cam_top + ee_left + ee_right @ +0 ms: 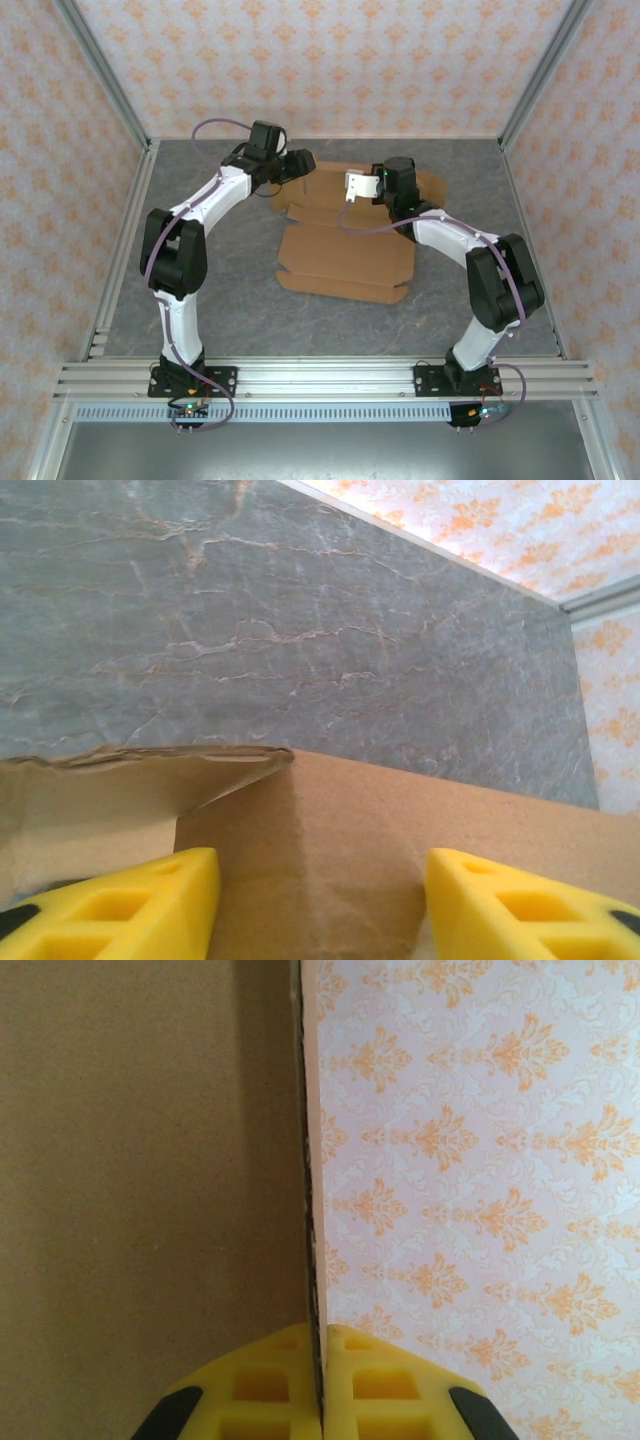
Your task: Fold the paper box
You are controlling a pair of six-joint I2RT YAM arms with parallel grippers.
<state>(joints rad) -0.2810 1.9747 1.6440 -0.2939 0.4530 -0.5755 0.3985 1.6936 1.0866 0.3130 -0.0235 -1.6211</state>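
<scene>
Two tools are engaged at the far end of the paper box (345,262). The box lies as a die-cut brown cardboard sheet in the middle of the grey worktop (220,300), with its near panel flat and its far section lifted out of plane.

Right tool (322,1355): the fingers are fully closed on the thin edge of a cardboard panel. In the right wrist view the panel runs edge-on straight away from the fingertips, with its brown face to one side and the patterned wall (480,1160) to the other. Judgement: the pinch holds this panel raised off the worktop so that its crease sets and the neighbouring flap has something to close against.

Left tool (320,900): the fingers are well apart and grip nothing. A cardboard face spans the gap between them. A side flap (100,795) with a rough edge stands up just beside the finger at the left of that view. Seen from overhead, this tool sits at the far left corner of the sheet. Judgement: it is placed astride the crease to push or take the flap, not to carry the box.

Progress: early; the near panel and its tabs lie unfolded.

Risk: nothing else restrains the sheet, so a push from the left could slide it or tear the pinched edge.
</scene>
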